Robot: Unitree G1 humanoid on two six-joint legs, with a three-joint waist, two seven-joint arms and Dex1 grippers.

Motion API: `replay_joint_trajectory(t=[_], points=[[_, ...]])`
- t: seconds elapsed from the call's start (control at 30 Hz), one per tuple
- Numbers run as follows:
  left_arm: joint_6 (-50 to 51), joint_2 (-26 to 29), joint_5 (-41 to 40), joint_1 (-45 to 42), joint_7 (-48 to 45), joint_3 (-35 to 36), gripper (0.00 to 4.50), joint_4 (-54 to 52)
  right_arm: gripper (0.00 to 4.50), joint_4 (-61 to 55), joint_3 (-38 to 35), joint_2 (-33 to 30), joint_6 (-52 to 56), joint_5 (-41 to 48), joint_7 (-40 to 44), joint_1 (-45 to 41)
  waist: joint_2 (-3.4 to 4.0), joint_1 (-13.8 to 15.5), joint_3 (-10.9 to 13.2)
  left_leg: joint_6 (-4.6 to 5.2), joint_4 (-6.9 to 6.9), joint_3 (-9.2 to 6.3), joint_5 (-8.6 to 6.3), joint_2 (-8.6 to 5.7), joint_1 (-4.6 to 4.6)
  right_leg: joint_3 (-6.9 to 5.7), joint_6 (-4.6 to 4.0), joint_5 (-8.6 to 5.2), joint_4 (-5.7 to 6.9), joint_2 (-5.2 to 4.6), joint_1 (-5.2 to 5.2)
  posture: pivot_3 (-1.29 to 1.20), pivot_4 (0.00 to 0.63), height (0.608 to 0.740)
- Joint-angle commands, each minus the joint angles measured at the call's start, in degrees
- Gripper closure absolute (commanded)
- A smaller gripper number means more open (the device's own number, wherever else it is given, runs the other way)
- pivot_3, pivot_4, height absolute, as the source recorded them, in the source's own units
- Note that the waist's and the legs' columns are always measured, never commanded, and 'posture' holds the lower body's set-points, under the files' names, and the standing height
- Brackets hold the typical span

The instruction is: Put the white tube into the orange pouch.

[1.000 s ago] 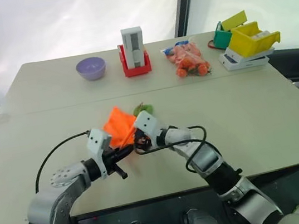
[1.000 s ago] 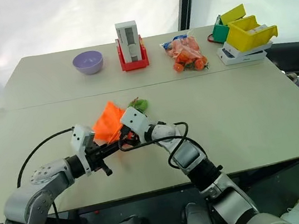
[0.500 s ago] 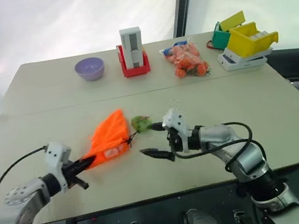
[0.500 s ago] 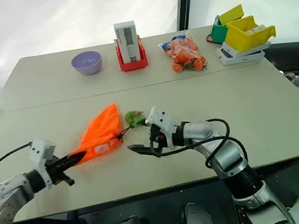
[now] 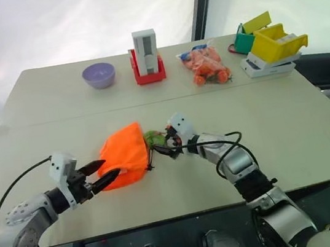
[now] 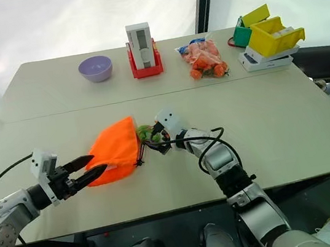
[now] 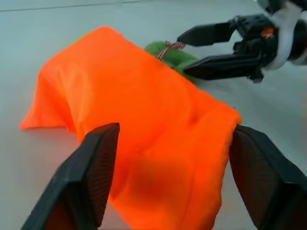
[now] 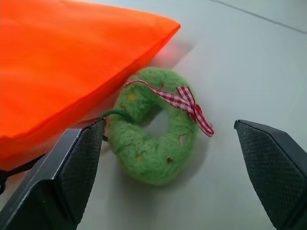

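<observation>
The orange pouch [image 5: 124, 162] lies slumped on the table's near middle. My left gripper [image 5: 112, 166] is open at its near-left end, with the fingers [image 7: 96, 163] standing wide on either side of the fabric. A fuzzy green ring [image 8: 153, 143] with a red-checked bow lies at the pouch's right end on a black cord. My right gripper [image 5: 161, 147] is open right at that ring, its fingertips [image 8: 79, 158] spread to either side of it and nothing held. The white tube is hidden.
Along the table's far side stand a purple bowl [image 5: 99, 75], a tall white-grey box in a red base [image 5: 147, 56], a clear bag of orange pieces [image 5: 207, 66], and yellow and green bins [image 5: 272, 42] at the far right.
My left gripper has opened and let go of the pouch, which has slumped from a stretched shape into a lump. My right gripper has moved up to the green ring.
</observation>
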Motion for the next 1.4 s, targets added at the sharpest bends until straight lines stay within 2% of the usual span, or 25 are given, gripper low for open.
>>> replay_joint_trajectory(t=[0.03, 0.27, 0.43, 0.53, 0.67, 0.8, 1.07, 1.13, 1.27, 1.4], points=[[0.77, 0.11, -3.06, -0.33, 0.82, 3.30, 1.13, -2.86, 0.87, 0.52, -0.72, 0.60, -1.90, -0.22, 0.14, -0.83, 0.02, -0.03, 0.01, 0.00, 0.00, 0.00, 0.00, 0.00, 0.00, 0.00, 0.01, 0.00, 0.00, 0.00, 0.00, 0.00, 0.150, 0.740], [1.17, -0.16, -6.02, -1.24, 2.69, 5.27, 1.13, -3.22, 4.41, -4.46, -3.70, -1.89, -0.84, 1.38, 0.52, 2.12, 0.02, 0.28, 0.01, 0.00, 0.02, -0.01, 0.00, -0.02, 0.01, 0.00, 0.02, 0.00, -0.02, 0.00, 0.05, 0.00, 0.150, 0.740], [1.62, -0.40, -7.67, -5.07, 4.13, 4.76, 1.13, -2.38, 4.46, -14.07, -8.15, -5.79, 1.56, 5.04, 2.11, 6.96, -0.02, 0.30, -0.01, 0.00, 0.03, -0.01, 0.00, -0.04, 0.00, 0.00, 0.01, -0.01, -0.07, -0.02, 0.08, 0.00, 0.150, 0.740], [1.07, -0.82, -5.33, -9.94, 4.22, 0.50, 1.13, -0.65, 4.46, -21.50, -12.61, -9.61, 4.56, 8.84, 3.48, 10.85, -0.07, 0.43, -0.04, 0.00, 0.02, -0.05, 0.00, -0.04, 0.01, -0.01, 0.04, -0.01, -0.07, 0.01, 0.11, 0.00, 0.150, 0.740], [-0.13, -1.96, -2.86, -15.06, 2.94, -3.78, 1.13, 2.82, 4.46, -25.69, -14.63, -11.91, 7.00, 11.08, 3.74, 12.50, -0.07, 0.22, -0.05, 0.00, 0.02, -0.03, 0.00, -0.05, 0.04, 0.00, 0.03, -0.01, -0.06, 0.04, 0.13, 0.00, 0.150, 0.740], [-2.13, -2.17, 0.71, -20.54, -1.64, -9.69, 0.07, 8.21, 4.50, -27.51, -15.95, -12.55, 8.03, 12.47, 2.91, 12.22, -0.08, 0.21, -0.05, 0.00, 0.00, -0.02, 0.00, 0.00, 0.08, 0.03, 0.05, 0.00, -0.05, 0.20, 0.11, 0.00, 0.150, 0.740], [-6.64, -4.62, 7.37, -30.27, -12.17, -20.28, 0.07, 18.35, 4.50, -28.18, -14.98, -12.08, 7.56, 13.15, 2.66, 11.25, -0.09, 0.36, -0.06, 0.01, 0.00, -0.01, 0.00, -0.01, 0.02, 0.08, 0.06, 0.00, -0.13, 0.21, 0.11, 0.00, 0.150, 0.740], [-7.88, -5.73, 9.70, -34.36, -15.41, -22.85, 0.07, 25.13, 4.50, -28.23, -14.55, -12.17, 6.97, 13.00, 2.88, 11.10, -0.08, 0.37, -0.05, 0.02, 0.01, -0.01, 0.00, -0.02, 0.02, 0.08, 0.07, 0.00, -0.11, 0.21, 0.11, 0.00, 0.150, 0.740], [-10.37, -7.83, 13.11, -40.30, -18.25, -24.26, 0.07, 35.65, 4.50, -28.25, -13.66, -12.88, 5.95, 11.74, 2.56, 11.22, -0.09, 0.36, -0.06, 0.03, 0.04, -0.03, 0.01, -0.07, 0.02, 0.06, 0.11, 0.02, -0.09, 0.25, 0.12, 0.00, 0.150, 0.740], [-14.78, -7.99, 16.01, -42.33, -19.71, -23.58, 0.07, 39.15, 4.50, -29.23, -15.75, -13.23, 6.39, 12.29, 0.73, 12.52, -0.11, 0.19, -0.06, 0.05, 0.02, -0.01, 0.00, -0.05, 0.02, 0.08, 0.21, 0.07, -0.09, 0.26, 0.10, 0.00, 0.150, 0.740]])
